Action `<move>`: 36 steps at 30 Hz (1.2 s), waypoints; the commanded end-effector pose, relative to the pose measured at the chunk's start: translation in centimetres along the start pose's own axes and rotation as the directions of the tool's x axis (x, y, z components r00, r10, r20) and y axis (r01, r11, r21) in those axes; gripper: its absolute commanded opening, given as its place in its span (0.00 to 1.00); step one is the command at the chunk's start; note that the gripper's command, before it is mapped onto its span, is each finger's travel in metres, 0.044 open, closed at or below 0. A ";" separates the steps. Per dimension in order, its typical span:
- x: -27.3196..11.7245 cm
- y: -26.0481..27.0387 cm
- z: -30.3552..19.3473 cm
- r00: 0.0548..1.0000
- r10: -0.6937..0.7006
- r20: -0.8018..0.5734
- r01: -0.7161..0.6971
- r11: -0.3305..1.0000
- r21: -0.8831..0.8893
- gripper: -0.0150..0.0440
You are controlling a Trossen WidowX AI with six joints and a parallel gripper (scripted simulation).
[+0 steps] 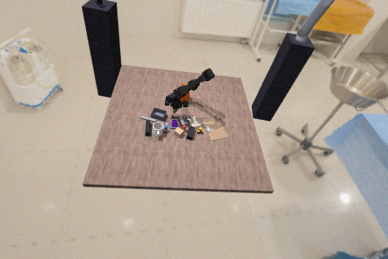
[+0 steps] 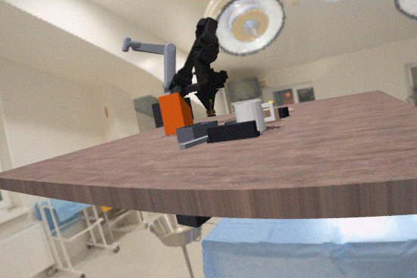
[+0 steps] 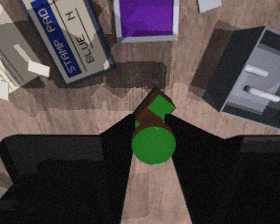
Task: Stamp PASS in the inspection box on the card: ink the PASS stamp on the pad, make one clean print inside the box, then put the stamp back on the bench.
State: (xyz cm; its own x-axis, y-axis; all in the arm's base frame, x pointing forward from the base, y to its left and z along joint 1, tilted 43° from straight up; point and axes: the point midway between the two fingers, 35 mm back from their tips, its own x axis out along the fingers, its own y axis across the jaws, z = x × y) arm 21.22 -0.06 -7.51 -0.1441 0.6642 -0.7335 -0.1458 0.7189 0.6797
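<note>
My gripper is shut on a brown wooden stamp with a round green knob and a green square mark on its block. It holds the stamp upright above the bench. The stamp's printing face and wording are hidden. An open purple ink pad in a pale tray lies just beyond the stamp in the wrist view. A cream card-like sheet with printed lines shows at the left edge of the wrist view, partly cut off; its box cannot be made out.
The case marked STAMP PAD BLUE lies left of the purple pad. A dark grey tray stands right. A white mug, black blocks, a wooden block and tan sheets lie around.
</note>
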 end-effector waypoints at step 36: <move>-1.8 -0.3 5.1 1.000 -0.007 0.004 0.007 1.000 -0.005 0.25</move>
State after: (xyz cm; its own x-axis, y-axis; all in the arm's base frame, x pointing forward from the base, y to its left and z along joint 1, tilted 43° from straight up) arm 25.14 -0.60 -6.54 -0.1459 0.6576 -0.7391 -0.1520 0.7233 0.6735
